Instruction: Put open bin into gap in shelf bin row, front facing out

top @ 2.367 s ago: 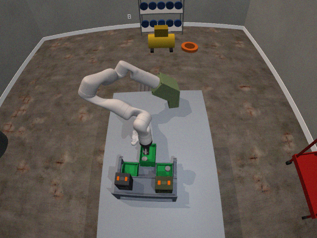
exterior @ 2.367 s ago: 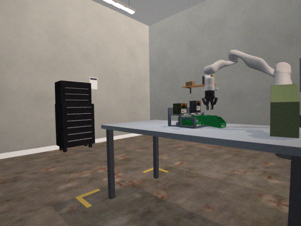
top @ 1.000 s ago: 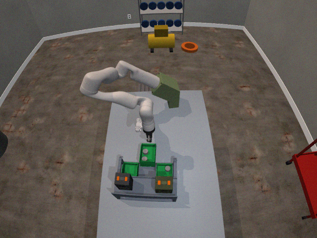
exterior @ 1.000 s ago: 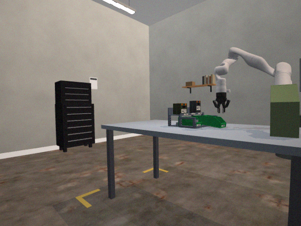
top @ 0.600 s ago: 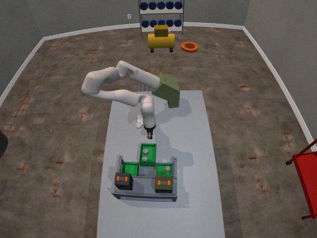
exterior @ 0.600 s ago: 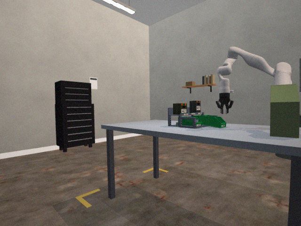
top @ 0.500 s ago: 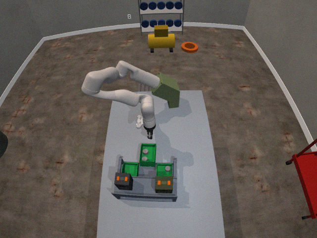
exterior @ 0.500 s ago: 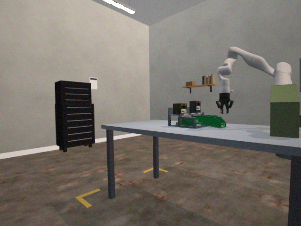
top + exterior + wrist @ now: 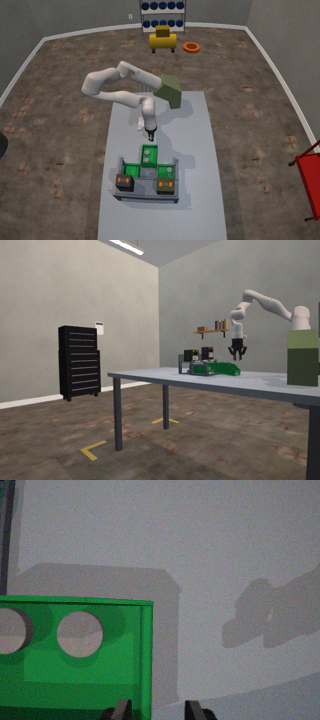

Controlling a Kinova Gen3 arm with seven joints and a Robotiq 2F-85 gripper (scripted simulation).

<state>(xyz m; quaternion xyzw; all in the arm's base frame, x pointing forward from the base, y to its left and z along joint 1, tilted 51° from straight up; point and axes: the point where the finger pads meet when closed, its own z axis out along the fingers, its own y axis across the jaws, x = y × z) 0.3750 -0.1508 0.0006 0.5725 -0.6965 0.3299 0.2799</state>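
Note:
The open green bin point(image 9: 152, 158) point(image 9: 225, 368) point(image 9: 100, 672) stands in front of the shelf point(image 9: 144, 188) point(image 9: 180, 358), its low open front toward the robot base. Its rear end is at the mouth of the gap; whether it touches the front lip is unclear. Two round grey parts point(image 9: 146, 152) point(image 9: 80, 634) lie in it. A green bin point(image 9: 131, 171) stands on one side of the gap, and another point(image 9: 162, 170), with a grey part point(image 9: 169, 169), on the other. My gripper point(image 9: 151, 139) point(image 9: 237, 359) point(image 9: 159, 712) is partly open and empty, above the bin's front end.
A black box point(image 9: 125, 180) and an olive box point(image 9: 165, 188) stand on the board above the row. Shelf end posts flank the row. The green robot stand point(image 9: 171, 90) is at the table's opposite end. The table point(image 9: 191, 129) extends on both sides of the shelf.

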